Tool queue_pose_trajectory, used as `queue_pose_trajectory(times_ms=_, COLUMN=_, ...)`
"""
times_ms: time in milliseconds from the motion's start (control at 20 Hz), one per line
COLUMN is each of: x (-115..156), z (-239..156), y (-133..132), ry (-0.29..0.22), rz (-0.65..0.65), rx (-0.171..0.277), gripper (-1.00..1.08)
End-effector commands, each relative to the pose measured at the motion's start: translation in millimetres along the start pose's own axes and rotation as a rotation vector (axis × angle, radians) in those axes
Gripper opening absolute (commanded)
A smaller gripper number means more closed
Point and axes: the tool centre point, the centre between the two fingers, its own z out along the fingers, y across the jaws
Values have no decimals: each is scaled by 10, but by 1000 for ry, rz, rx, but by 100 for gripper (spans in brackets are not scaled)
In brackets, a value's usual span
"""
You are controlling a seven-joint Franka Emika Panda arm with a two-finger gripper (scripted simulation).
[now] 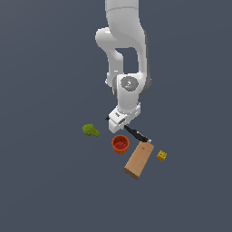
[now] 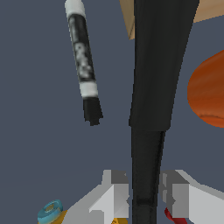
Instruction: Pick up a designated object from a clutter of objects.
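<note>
— Any readable writing?
— None; the marker beside the gripper shows only blurred print.
— And the gripper?
— Closed narrowly on the black utensil's handle, between its fingers.

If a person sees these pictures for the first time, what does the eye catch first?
First the white arm, bent down over the small clutter, its hand low beside the orange-red cup. In the wrist view a black utensil fills the middle, its handle running between the two fingers. The tan wooden block lies beyond the cup.
</note>
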Motion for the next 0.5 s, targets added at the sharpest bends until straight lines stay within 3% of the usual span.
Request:
queue_pose_trajectory(times_ms=0, x=-6, z=-34, y=20, ry=1, rz=0, rx=-1, gripper=-100)
queue_pose_trajectory(times_ms=450, x=-128, z=-414, y=243, ry=1, rz=-1, rx=0, gripper=-100)
